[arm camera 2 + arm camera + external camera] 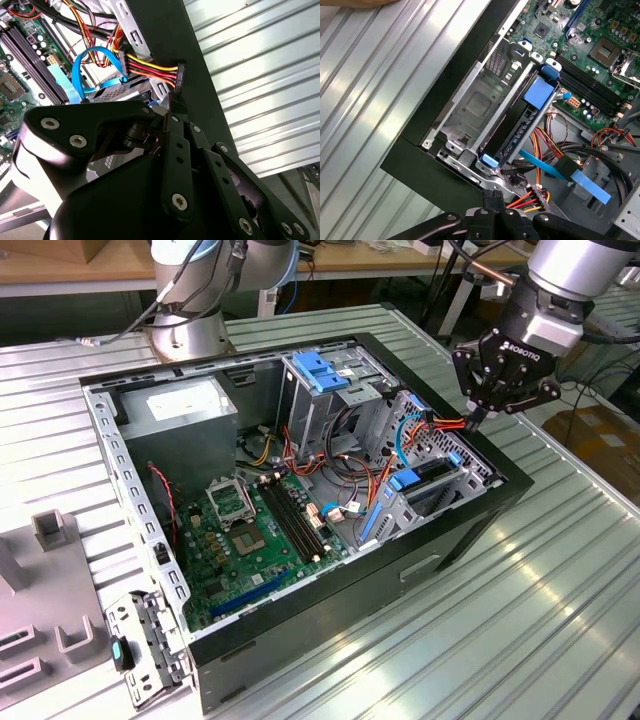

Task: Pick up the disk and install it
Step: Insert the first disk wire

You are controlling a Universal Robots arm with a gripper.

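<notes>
Pinching a power plug (pixel 179 75), the closed hand (pixel 474 414) hangs near the stiff, likely shock-fragile disk (pixel 516 135), best held by its edges.

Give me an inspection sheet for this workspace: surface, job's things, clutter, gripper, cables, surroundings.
Surface: ribbed metal table, open computer case on it.
Job's things: disk seems to stand on edge in the drive cage.
Clutter: grey fixture blocks at the exterior view's left.
Grippers: gripper above the cage's end, fingers shut on the power connector.
Cables: blue data cable loops nearby; red, yellow, orange wires run to the connector.
Surroundings: arm's base behind the case; wooden bench beyond.
</notes>
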